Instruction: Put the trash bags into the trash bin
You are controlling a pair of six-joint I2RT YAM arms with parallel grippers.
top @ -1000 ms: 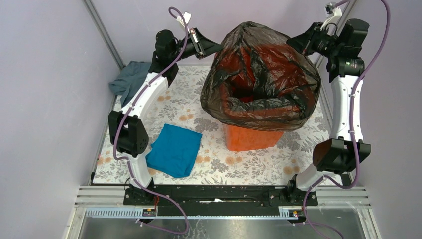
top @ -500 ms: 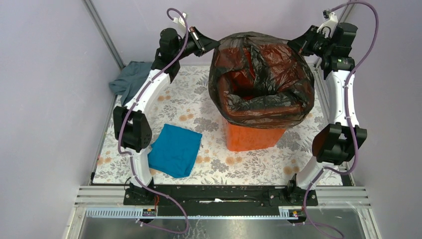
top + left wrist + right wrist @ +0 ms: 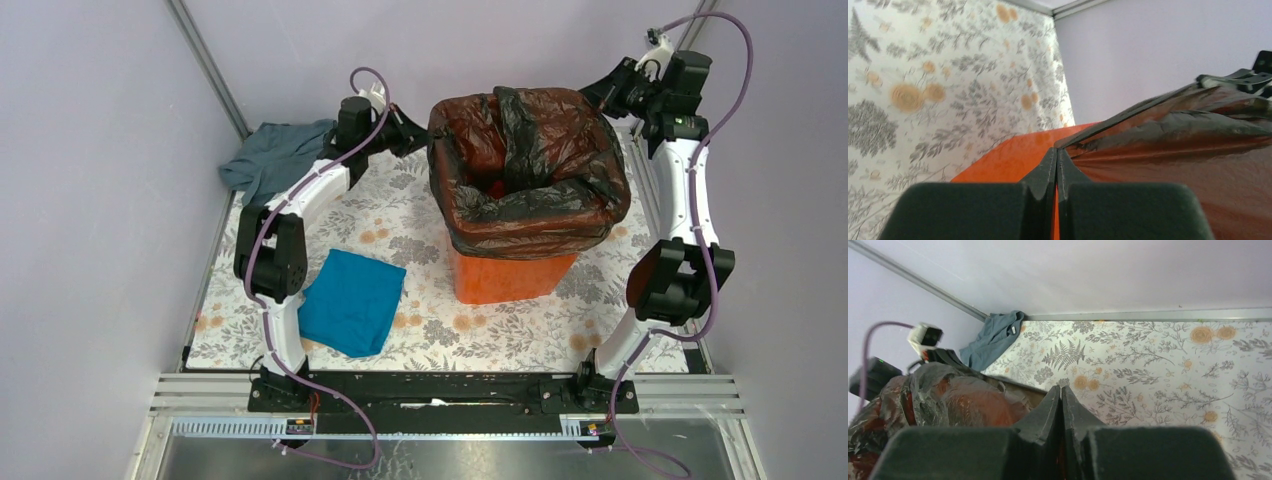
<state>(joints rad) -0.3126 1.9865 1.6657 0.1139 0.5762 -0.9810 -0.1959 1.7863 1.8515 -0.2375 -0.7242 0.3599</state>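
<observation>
– At the left gripper's [image 3: 1056,150] tips, what do you see?

– Both fingers [image 3: 1042,176] are pressed together with only a hairline between them. The bag's [image 3: 1173,150] rim runs taut straight into that seam, so it is pinched there. Just below the tips shows the orange wall of the bin [image 3: 1008,160].

– And the right gripper [image 3: 1061,387]?

– Much the same. Its fingers [image 3: 1045,412] are closed flat against each other, and a brown strip of film leads up to the tips, so they seem to be clamping the bag [image 3: 948,400] as well. The wrist view hides the exact point of contact.

– Where do the two grippers sit from above?

– The left gripper [image 3: 418,135] is at the bag's far-left corner and the right gripper [image 3: 600,95] is at its far-right corner. Both are at the far side of the bin.

– And the bag itself?

– The bag [image 3: 540,190] is dark, see-through film. Its mouth is open, and it is draped over the top of the bin [image 3: 510,278] and hanging down inside. Film folds over the rim on the near side, and the orange wall shows bare beneath it.

– Where is the bin?

– Right of centre on the flowered table [image 3: 420,330].

– Anything else?

– A folded blue cloth [image 3: 352,301] lies near the left arm, apart from the bin. A crumpled grey cloth [image 3: 275,155] lies in the far-left corner.
</observation>
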